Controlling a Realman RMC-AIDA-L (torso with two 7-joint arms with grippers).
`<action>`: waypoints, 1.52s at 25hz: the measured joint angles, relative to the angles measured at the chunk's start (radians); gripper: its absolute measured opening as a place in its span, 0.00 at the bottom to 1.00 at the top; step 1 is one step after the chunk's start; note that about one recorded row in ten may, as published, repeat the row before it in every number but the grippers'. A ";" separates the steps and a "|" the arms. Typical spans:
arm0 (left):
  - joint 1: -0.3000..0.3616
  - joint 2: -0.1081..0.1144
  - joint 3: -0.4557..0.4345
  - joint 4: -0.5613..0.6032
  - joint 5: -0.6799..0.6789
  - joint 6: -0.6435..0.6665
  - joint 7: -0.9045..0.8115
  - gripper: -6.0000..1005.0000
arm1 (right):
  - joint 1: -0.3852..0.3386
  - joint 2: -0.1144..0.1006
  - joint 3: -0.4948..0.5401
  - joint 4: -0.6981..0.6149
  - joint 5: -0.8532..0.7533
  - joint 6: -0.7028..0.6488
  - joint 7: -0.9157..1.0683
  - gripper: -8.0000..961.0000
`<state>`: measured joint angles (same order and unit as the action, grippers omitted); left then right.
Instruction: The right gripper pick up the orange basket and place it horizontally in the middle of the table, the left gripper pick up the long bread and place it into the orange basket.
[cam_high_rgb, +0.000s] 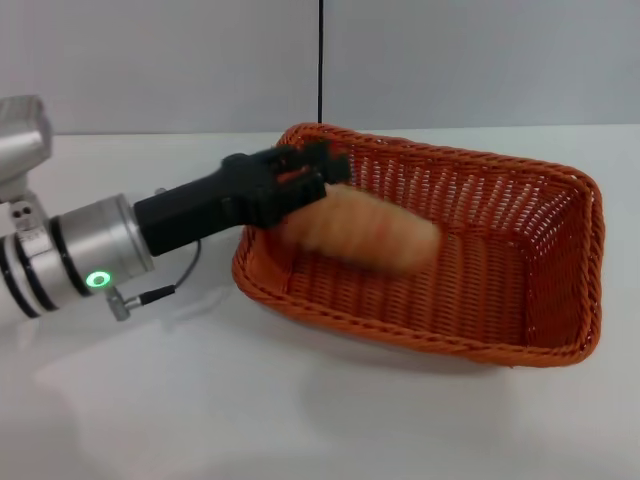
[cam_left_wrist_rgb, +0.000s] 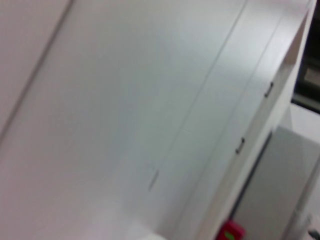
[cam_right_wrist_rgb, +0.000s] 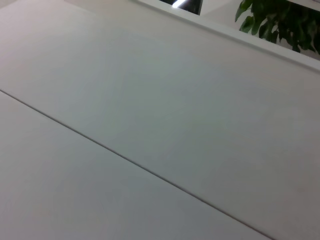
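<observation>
The orange basket (cam_high_rgb: 520, 300) lies lengthwise on the white table (cam_high_rgb: 200, 400), at the centre-right of the head view. My left gripper (cam_high_rgb: 318, 170) reaches in from the left and hovers over the basket's far-left corner. Its fingers look open, with nothing held between them. The long bread (cam_high_rgb: 365, 235) shows as a blurred orange and cream shape inside the basket, just below and to the right of the gripper, apart from the fingertips. My right gripper is out of view in every picture.
The left arm's silver forearm (cam_high_rgb: 80, 255) with a green light lies over the table's left side. Both wrist views show only pale walls; a red-and-green object (cam_left_wrist_rgb: 229, 232) and a leafy plant (cam_right_wrist_rgb: 280, 22) sit at their edges.
</observation>
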<state>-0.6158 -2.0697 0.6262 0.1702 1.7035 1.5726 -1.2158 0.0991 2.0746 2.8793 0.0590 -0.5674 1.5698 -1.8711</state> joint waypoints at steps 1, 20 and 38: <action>0.006 0.001 0.000 0.000 -0.011 0.006 0.004 0.36 | 0.001 0.000 0.000 -0.002 0.000 0.000 0.000 0.59; 0.312 0.003 -0.213 0.028 -0.573 0.286 0.200 0.83 | -0.024 0.004 0.001 -0.038 0.104 -0.034 0.144 0.59; 0.370 0.001 -0.449 -0.063 -0.633 0.358 0.372 0.83 | 0.025 0.001 -0.018 -0.040 0.220 0.002 -0.036 0.59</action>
<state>-0.2462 -2.0685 0.1771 0.1067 1.0705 1.9307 -0.8436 0.1242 2.0757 2.8613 0.0186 -0.3473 1.5717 -1.9067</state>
